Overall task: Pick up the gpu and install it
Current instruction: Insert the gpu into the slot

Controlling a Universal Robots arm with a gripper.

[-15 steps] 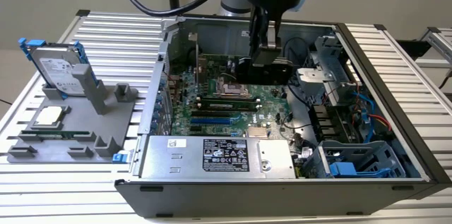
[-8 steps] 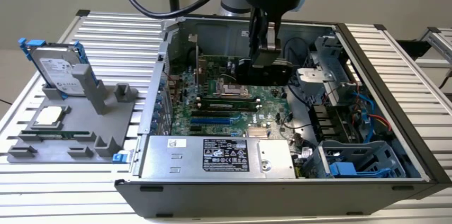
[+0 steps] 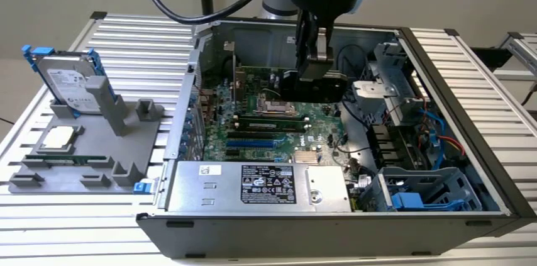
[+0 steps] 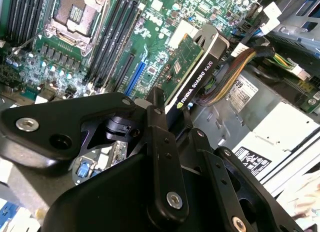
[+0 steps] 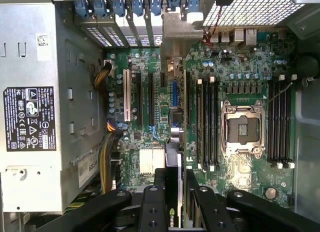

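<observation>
We see the gripper with its fingers clamped on the gpu's upper edge, holding it edge-down above the motherboard inside the open case; we judge the card light, stiff and fragile.

Motherboard: green, with black slots, one blue slot and one white slot. The gpu: green board, black cooler with pale lettering. Gripper: black. Power supply: silver, with a black-and-white label. Hard drive: silver, blue frame. Fixture: grey. Bench: ribbed silver slats. Cable bundle: yellow, orange and black.
</observation>
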